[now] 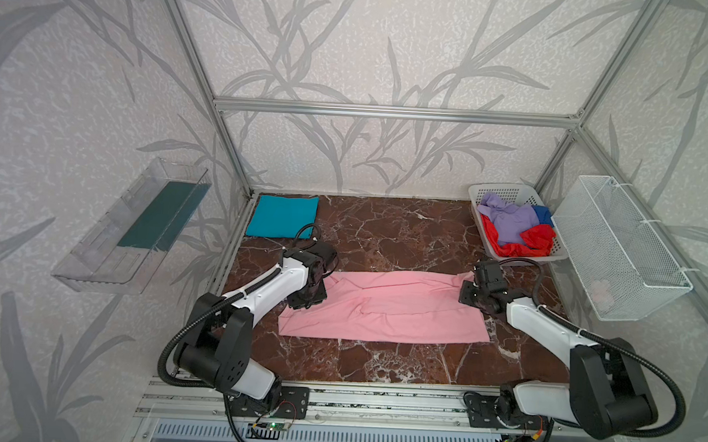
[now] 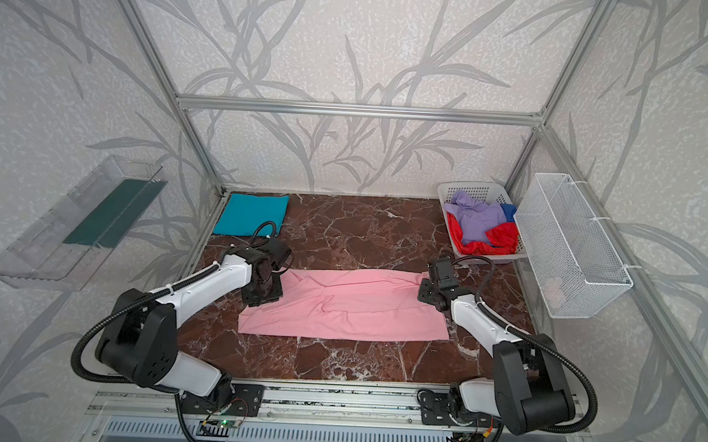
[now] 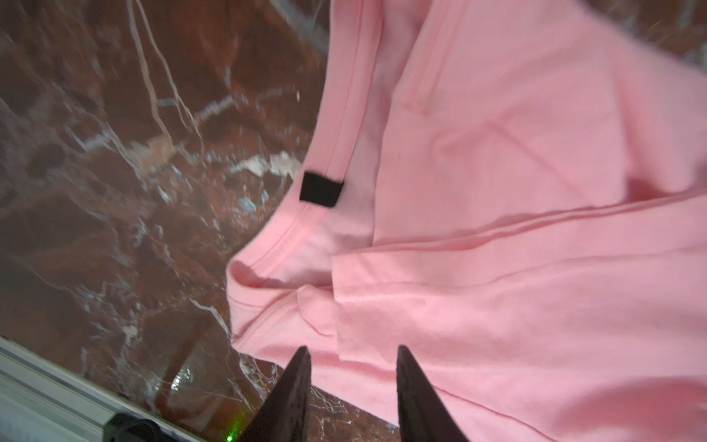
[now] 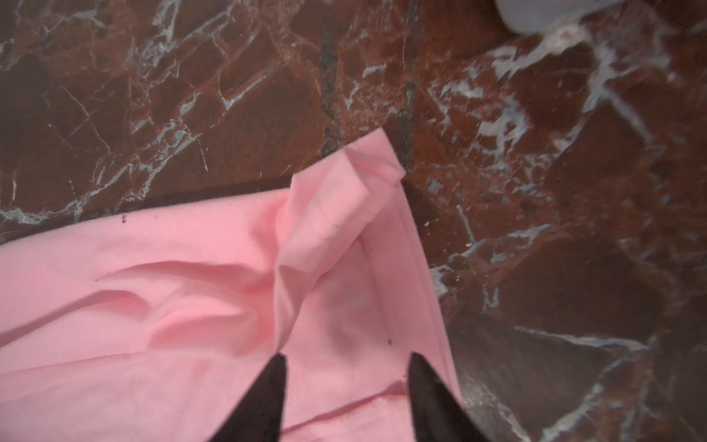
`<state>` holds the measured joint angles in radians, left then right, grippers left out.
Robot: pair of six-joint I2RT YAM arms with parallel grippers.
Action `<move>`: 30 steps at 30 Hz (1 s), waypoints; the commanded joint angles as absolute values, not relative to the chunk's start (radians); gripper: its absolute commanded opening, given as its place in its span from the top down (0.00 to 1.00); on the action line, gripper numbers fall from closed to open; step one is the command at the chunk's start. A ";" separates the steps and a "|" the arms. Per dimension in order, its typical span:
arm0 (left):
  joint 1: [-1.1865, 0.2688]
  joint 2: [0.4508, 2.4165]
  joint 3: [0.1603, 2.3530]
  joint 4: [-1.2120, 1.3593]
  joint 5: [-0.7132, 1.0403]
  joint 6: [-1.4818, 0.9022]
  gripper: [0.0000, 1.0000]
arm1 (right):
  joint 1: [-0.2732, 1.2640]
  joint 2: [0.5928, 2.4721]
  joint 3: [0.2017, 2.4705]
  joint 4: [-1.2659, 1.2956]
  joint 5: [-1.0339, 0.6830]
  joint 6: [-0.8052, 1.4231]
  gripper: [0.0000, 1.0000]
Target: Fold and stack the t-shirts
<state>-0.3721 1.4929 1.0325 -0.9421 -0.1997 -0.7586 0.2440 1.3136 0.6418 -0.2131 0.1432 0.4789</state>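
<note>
A light pink t-shirt [image 1: 385,311] lies folded into a long strip across the middle of the marble table [image 1: 384,240]. My left gripper [image 3: 352,348] hovers open over its left end. The collar and dark neck label [image 3: 320,188] show just ahead, and nothing sits between the fingers. At the shirt's right end, my right gripper [image 4: 346,356] stands open above the cloth, near a bunched corner [image 4: 344,199]. A teal t-shirt [image 1: 282,216] lies folded flat at the back left. Lavender [image 1: 510,220], red [image 1: 530,241] and blue [image 1: 543,213] t-shirts are crumpled in the basket.
The white perforated basket [image 1: 480,193] stands at the back right. Beside it, a white wire mesh bin [image 1: 617,248] hangs on the right wall. A clear plastic tray [image 1: 131,227] hangs on the left wall. Metal frame rails [image 1: 334,400] run along the table's front.
</note>
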 commanded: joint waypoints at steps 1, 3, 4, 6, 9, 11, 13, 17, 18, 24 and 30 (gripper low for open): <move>-0.376 1.503 1.130 -0.952 -0.309 -0.703 0.62 | 0.241 1.300 0.702 -0.233 0.157 0.492 0.75; -0.374 1.563 1.187 -0.934 -0.340 -0.709 0.63 | 0.240 1.340 0.756 -0.259 0.130 0.510 0.76; -0.374 1.605 1.226 -0.939 -0.351 -0.716 0.63 | 0.239 1.366 0.787 -0.280 0.112 0.521 0.74; -0.374 1.681 1.289 -0.931 -0.349 -0.703 0.60 | 0.239 1.416 0.837 -0.329 0.093 0.545 0.58; -0.372 1.782 1.344 -0.887 -0.333 -0.692 0.52 | 0.238 1.468 0.863 -0.366 0.085 0.578 0.41; -0.368 1.836 1.372 -0.864 -0.318 -0.693 0.49 | 0.236 1.483 0.844 -0.351 0.084 0.590 0.38; -0.362 1.880 1.395 -0.856 -0.294 -0.691 0.49 | 0.233 1.492 0.822 -0.340 0.091 0.597 0.38; -0.358 1.911 1.381 -0.851 -0.285 -0.677 0.49 | 0.213 1.508 0.780 -0.327 0.097 0.595 0.37; -0.354 1.910 1.368 -0.851 -0.290 -0.675 0.48 | 0.206 1.515 0.770 -0.324 0.093 0.594 0.37; -0.270 1.888 1.242 -0.827 -0.306 -0.660 0.53 | 0.153 1.557 0.725 -0.315 0.060 0.613 0.35; -0.173 1.850 1.110 -0.797 -0.348 -0.681 0.54 | 0.144 1.540 0.715 -0.325 0.084 0.606 0.29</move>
